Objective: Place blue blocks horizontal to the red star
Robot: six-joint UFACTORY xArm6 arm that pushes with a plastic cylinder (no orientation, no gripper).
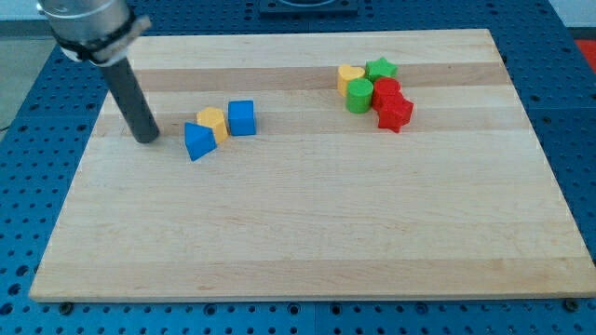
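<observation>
The red star (395, 113) lies at the view's upper right, at the lower end of a cluster. A blue triangular block (198, 141) lies at the view's left centre. A blue cube (241, 117) sits just to its upper right, with a yellow block (212, 121) between them. My tip (147, 138) rests on the board just left of the blue triangular block, a small gap apart from it. The rod rises up and to the left out of the view's top.
The cluster by the red star holds a red block (386, 91), a green block (359, 96), a yellow heart (350, 76) and a green star (380, 68). The wooden board (307, 233) lies on a blue perforated table.
</observation>
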